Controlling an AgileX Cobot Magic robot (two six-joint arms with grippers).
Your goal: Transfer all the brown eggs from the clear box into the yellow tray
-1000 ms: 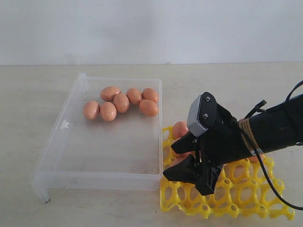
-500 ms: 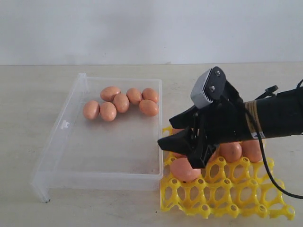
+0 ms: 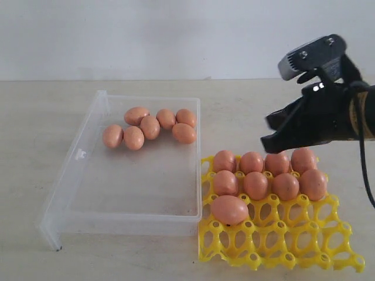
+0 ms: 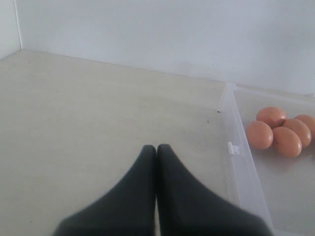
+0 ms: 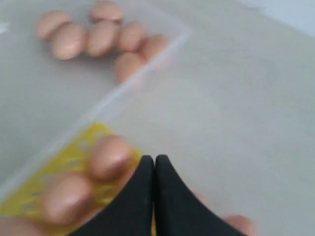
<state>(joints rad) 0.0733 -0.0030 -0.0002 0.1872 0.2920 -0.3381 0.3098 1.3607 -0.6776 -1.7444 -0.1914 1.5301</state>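
Pale tabletop (image 3: 47,117) bears it all: the right claw (image 3: 266,134), pinched shut on nothing, hovers over the tray (image 3: 293,243), nine eggs (image 3: 256,185) cupped beneath it, seven more loose in the box (image 3: 135,175) beyond its fingertips, presumably its next targets.

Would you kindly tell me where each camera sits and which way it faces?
Exterior: off the arms, looking down across the table at the clear box, yellow tray and right arm.
Left wrist: on its arm, facing past its shut jaws toward the box's wall and brown eggs.
Right wrist: on its arm, blurred, looking down past shut jaws at tray and box.
Shared: all three show the box's eggs.
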